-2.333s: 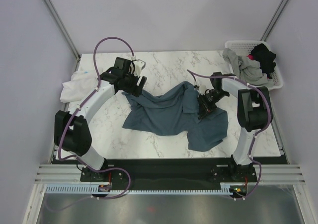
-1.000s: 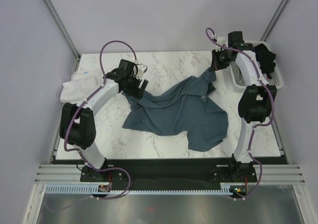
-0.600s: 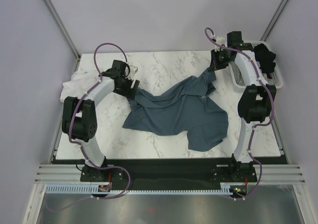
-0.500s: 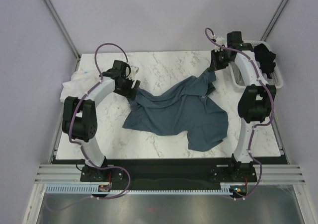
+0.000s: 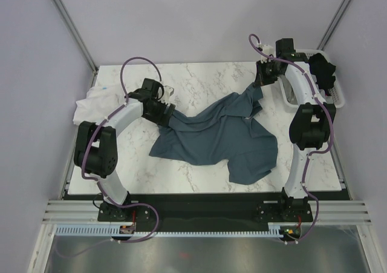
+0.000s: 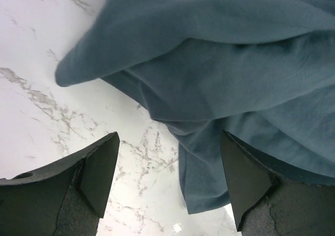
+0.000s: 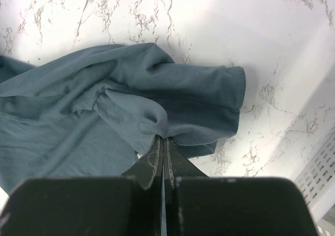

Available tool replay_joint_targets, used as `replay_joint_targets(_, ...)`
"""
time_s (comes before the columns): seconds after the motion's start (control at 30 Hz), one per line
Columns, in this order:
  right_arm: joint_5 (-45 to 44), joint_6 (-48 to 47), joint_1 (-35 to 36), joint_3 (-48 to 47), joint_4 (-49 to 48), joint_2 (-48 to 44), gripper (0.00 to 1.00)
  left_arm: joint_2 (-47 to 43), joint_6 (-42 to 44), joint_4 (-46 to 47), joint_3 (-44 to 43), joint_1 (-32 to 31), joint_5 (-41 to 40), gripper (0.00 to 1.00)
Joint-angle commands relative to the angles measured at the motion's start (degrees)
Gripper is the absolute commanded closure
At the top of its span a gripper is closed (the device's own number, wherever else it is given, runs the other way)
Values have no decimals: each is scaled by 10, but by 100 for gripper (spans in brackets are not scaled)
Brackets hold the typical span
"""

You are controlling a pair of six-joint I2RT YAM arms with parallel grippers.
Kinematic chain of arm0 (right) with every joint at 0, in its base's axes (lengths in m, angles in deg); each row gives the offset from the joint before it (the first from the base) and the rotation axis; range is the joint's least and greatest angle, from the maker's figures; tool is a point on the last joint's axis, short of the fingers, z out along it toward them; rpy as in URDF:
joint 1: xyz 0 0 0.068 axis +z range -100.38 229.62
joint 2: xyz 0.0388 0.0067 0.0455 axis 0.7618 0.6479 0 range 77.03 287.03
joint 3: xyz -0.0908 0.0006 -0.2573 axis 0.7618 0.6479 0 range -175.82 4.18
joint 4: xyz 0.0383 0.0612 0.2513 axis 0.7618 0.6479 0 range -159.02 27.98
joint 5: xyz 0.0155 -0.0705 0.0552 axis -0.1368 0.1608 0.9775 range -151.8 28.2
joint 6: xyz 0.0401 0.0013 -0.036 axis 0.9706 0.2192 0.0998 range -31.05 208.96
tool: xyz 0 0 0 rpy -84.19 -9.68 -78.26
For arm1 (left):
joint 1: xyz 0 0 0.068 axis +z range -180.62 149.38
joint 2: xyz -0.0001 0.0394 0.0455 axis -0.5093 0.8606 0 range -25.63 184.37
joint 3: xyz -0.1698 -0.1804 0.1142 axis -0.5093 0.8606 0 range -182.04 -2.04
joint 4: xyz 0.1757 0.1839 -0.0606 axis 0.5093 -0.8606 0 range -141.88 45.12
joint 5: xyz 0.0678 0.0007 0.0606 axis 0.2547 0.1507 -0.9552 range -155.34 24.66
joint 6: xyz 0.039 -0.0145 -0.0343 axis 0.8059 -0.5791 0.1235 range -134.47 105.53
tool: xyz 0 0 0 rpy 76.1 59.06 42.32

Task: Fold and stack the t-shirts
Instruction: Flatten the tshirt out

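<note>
1 slate-blue t-shirt (image 5: 211, 137) lies rumpled and creased across the middle of the marble table (image 5: 199, 79), its long axis slanting from near-left to far-right. The right gripper (image 5: 262, 81) is clenched on its far-right corner. The left gripper (image 5: 164, 111) stands spread, its 2 fingers (image 6: 99, 168) straddling the shirt's left edge.

Soft, matt cloth slate-blue t-shirt (image 5: 211, 137) on smooth, marble-veined table (image 5: 199, 79).

The right arm (image 5: 306, 94) hides much of the basket (image 5: 338, 97); inside, perhaps 1 black shirt (image 5: 323, 70).
</note>
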Motion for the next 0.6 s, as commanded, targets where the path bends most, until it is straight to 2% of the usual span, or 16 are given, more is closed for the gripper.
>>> replay_joint_targets(0.0, 9, 9, -1, -1, -14, -19, 100, -18, -11, 7, 10, -17, -2, 15)
replay_joint_targets(0.57, 14, 10, -27, 10, -16, -23, 100, 24, -11, 7, -4, -24, -2, 15)
